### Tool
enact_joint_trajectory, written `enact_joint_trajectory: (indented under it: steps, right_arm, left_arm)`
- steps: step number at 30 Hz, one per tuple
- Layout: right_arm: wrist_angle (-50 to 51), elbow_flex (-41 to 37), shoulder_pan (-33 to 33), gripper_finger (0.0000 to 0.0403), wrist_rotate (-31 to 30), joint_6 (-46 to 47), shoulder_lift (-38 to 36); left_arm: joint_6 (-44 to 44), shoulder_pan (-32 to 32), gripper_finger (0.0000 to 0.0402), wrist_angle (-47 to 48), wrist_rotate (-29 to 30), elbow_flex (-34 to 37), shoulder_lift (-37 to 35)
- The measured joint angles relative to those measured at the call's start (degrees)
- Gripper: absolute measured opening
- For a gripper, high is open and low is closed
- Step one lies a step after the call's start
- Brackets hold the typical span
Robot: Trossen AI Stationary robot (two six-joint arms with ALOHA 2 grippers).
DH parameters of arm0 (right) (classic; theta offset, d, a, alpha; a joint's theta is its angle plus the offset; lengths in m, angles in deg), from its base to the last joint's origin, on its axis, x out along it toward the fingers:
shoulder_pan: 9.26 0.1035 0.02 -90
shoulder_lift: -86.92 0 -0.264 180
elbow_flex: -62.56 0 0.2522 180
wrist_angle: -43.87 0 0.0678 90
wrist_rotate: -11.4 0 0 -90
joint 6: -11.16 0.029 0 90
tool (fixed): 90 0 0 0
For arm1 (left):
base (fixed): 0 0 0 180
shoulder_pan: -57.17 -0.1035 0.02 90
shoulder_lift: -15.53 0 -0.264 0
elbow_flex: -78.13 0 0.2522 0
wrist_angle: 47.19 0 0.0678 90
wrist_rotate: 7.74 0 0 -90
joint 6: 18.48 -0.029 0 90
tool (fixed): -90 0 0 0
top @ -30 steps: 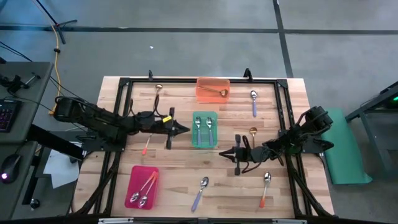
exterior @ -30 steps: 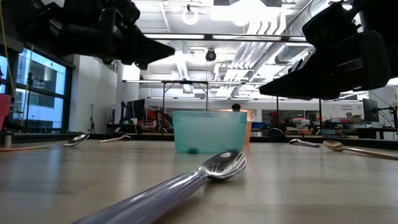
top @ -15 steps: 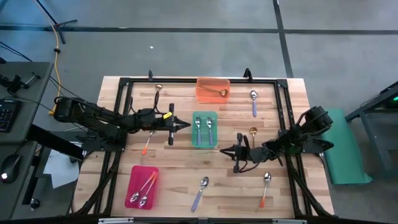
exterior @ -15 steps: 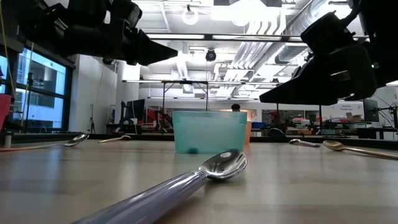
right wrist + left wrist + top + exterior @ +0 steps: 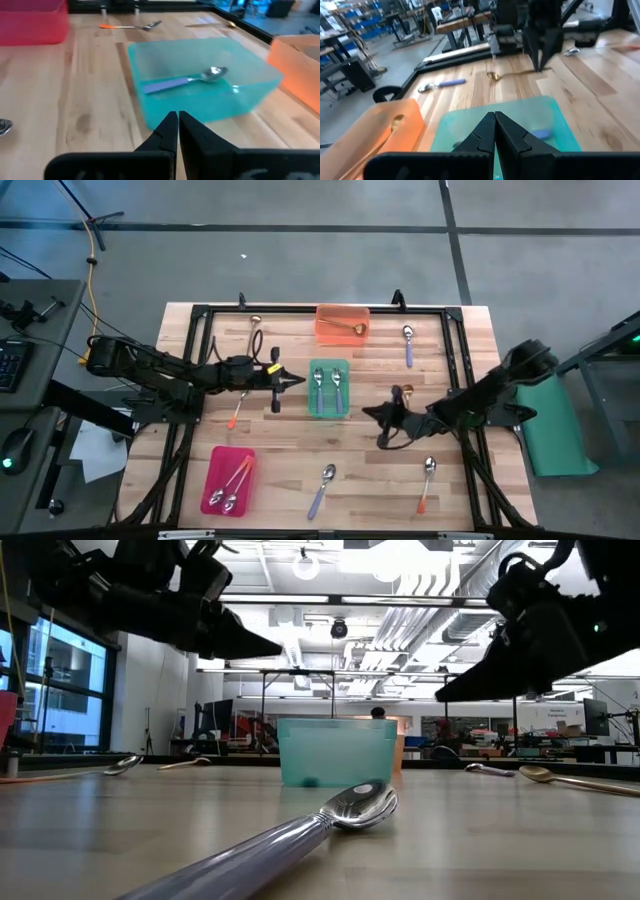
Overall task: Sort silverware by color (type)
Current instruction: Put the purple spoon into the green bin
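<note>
Currently both empty: left gripper and right gripper pinched closed, flanking the green tray. Gold spoon lies just beside the right arm. Light, stiff, slick; probably pinch mid-handle.

A: What hems in the green tray?
B: The left gripper hangs just off one side and the right gripper off the other, both tips closed.
A: Any bare desk?
B: Between the red tray and the purple-handled spoon.
</note>
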Motion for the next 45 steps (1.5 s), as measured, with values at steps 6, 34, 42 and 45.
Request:
enact_joint_trajectory:
  steps: [6, 34, 42, 45]
  right_arm:
    - [19.7, 0.0, 0.0, 0.0002, -3.4, 8.5, -12.2]
    - [56.6, 0.0, -46.0, 0.0119, 5.6, 27.2, -23.9]
    - [44.9, 0.0, -58.7, 0.0131, 13.4, 19.1, -22.4]
    - [42.9, 0.0, -61.1, 0.0131, 15.4, 18.2, -19.4]
  left_arm:
    - [0.0, 0.0, 0.0000, 1.6, 0.1, 0.0, 0.0]
    - [1.5, 0.0, 0.0000, 1.7, 0.1, 0.0, 0.0]
    - [1.4, 0.0, 0.0000, 1.7, 0.1, 0.0, 0.0]
    - [1.4, 0.0, 0.0000, 1.7, 0.1, 0.0, 0.0]
